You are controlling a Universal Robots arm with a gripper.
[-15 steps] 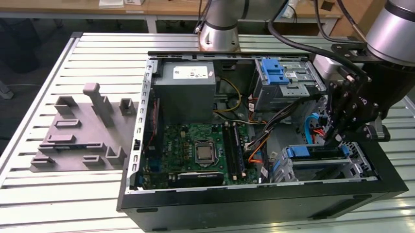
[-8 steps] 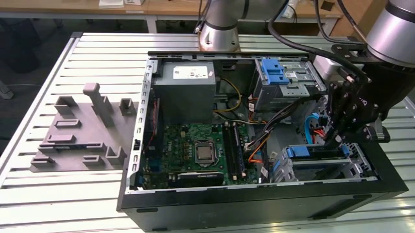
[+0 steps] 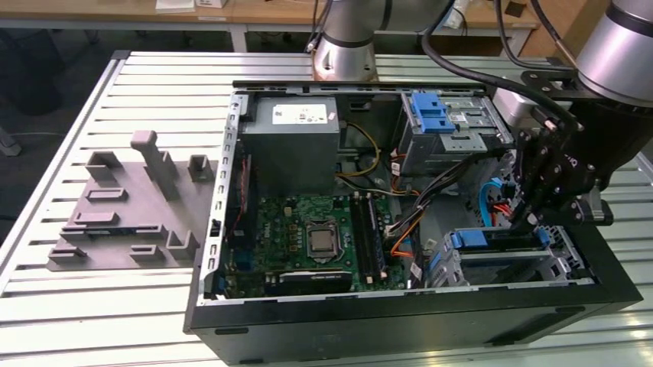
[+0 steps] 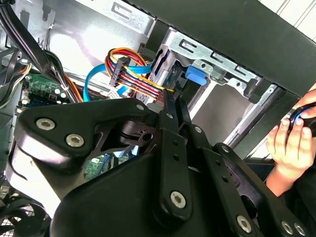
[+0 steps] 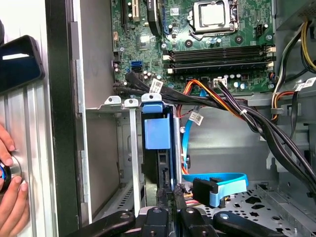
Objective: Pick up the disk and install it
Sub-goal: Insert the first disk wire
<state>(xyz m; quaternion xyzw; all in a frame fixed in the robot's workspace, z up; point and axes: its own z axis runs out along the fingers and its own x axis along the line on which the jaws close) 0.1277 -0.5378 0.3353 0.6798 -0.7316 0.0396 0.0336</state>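
The disk [image 3: 498, 239] sits edge-up in its blue carrier inside the lower drive cage [image 3: 556, 264], at the front corner of the open computer case on the exterior view's right. In the first wrist view the carrier's blue end [image 5: 157, 132] fills the slot between the cage's metal rails. My gripper [image 3: 522, 223] hangs over that cage. Its fingers are shut together, and the fingertips [image 5: 177, 193] rest at the near end of the disk's dark edge [image 5: 162, 168]. In the second wrist view the gripper [image 4: 173, 98] points at the cage beside a blue tab [image 4: 195, 77].
Bundled cables [image 5: 232, 106] and a blue data cable with a black plug [image 5: 217, 185] lie close beside the cage. A grey power-supply box [image 3: 296, 145], the motherboard [image 3: 306, 237] and an upper cage with a blue latch [image 3: 436, 115] fill the case. A person's hand [image 4: 291, 136] is outside the case wall.
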